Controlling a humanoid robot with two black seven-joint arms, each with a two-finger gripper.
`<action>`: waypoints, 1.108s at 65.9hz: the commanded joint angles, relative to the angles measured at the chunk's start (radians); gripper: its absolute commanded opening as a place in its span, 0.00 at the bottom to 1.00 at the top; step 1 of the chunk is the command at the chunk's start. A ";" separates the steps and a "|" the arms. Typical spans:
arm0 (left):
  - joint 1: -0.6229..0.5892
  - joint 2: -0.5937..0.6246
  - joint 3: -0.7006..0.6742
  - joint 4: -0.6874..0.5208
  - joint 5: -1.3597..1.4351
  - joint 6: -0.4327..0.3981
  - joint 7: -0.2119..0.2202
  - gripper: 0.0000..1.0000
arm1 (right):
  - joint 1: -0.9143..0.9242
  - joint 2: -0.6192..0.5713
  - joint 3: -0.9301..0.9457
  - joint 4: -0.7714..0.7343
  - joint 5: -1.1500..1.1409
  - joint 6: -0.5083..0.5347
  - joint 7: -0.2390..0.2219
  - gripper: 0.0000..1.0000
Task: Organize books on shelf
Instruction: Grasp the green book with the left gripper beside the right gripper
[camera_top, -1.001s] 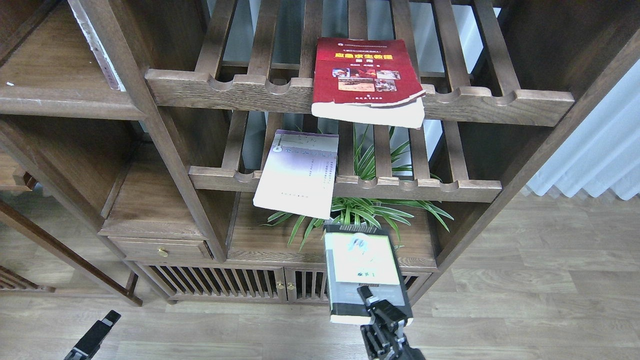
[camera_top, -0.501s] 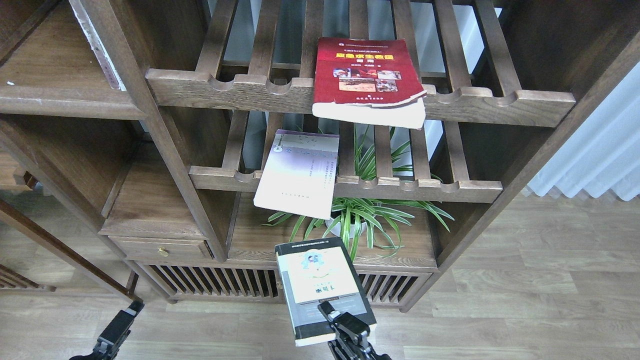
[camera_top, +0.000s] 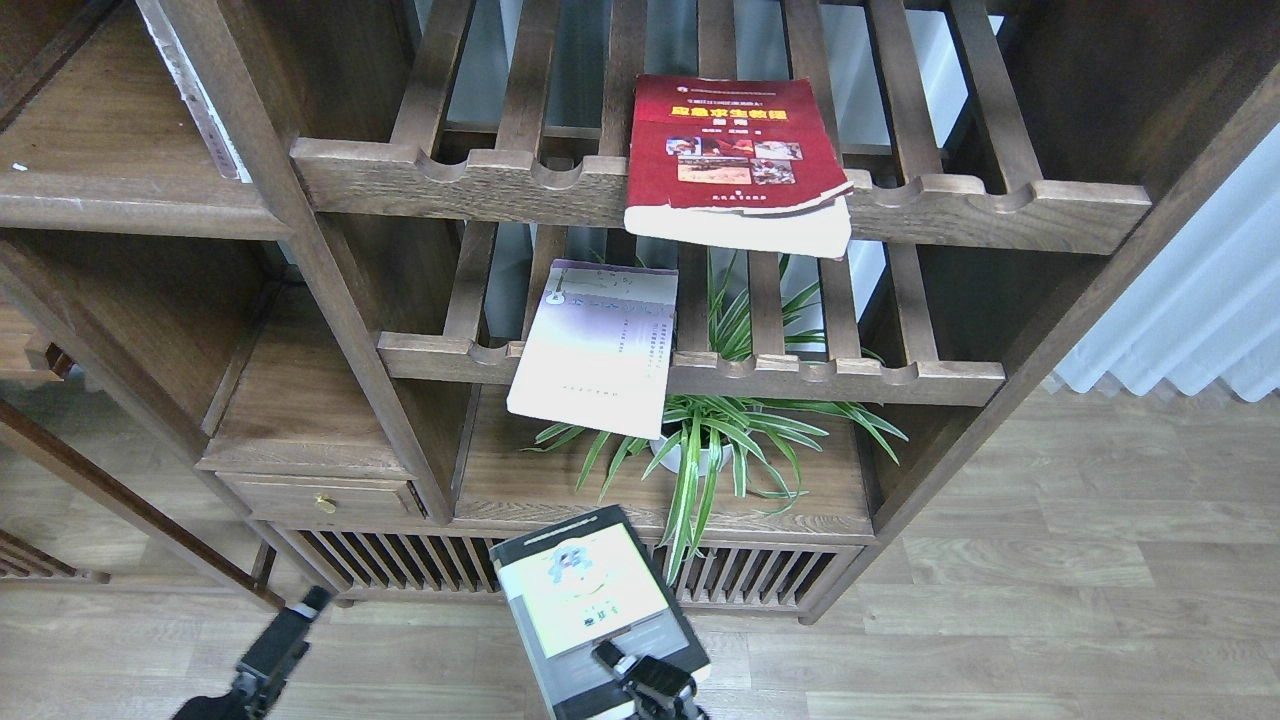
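My right gripper (camera_top: 640, 682) at the bottom centre is shut on the near edge of the black-bordered pale green book (camera_top: 585, 592) and holds it tilted in front of the low cabinet. The thick red book (camera_top: 738, 150) lies on the upper slatted rack and overhangs its front rail. The white-lavender book (camera_top: 598, 345) lies on the lower slatted rack and hangs over its rail. The solid dark shelf (camera_top: 130, 205) with a rounded front edge is at the upper left. My left gripper (camera_top: 290, 630) is low at the bottom left, dark, with its fingers not distinguishable.
A potted spider plant (camera_top: 720, 440) stands on the board under the racks, right of the held book. A drawer with a brass knob (camera_top: 325, 503) and slatted cabinet doors (camera_top: 420, 565) lie below. A white curtain (camera_top: 1190, 300) hangs at the right.
My right gripper has carried the pale green book left and down, turning it. My left gripper has risen and moved right from the bottom left corner.
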 joint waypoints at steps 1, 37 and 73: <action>-0.020 -0.036 0.012 0.007 0.000 0.000 0.001 1.00 | 0.010 0.000 -0.021 -0.001 -0.002 0.000 -0.007 0.07; -0.045 -0.174 0.107 0.049 0.005 0.000 0.010 1.00 | -0.016 0.000 -0.031 -0.013 -0.005 0.000 -0.044 0.07; -0.060 -0.174 0.113 0.049 -0.006 0.000 0.012 0.34 | -0.024 0.000 -0.024 -0.013 -0.005 0.000 -0.044 0.10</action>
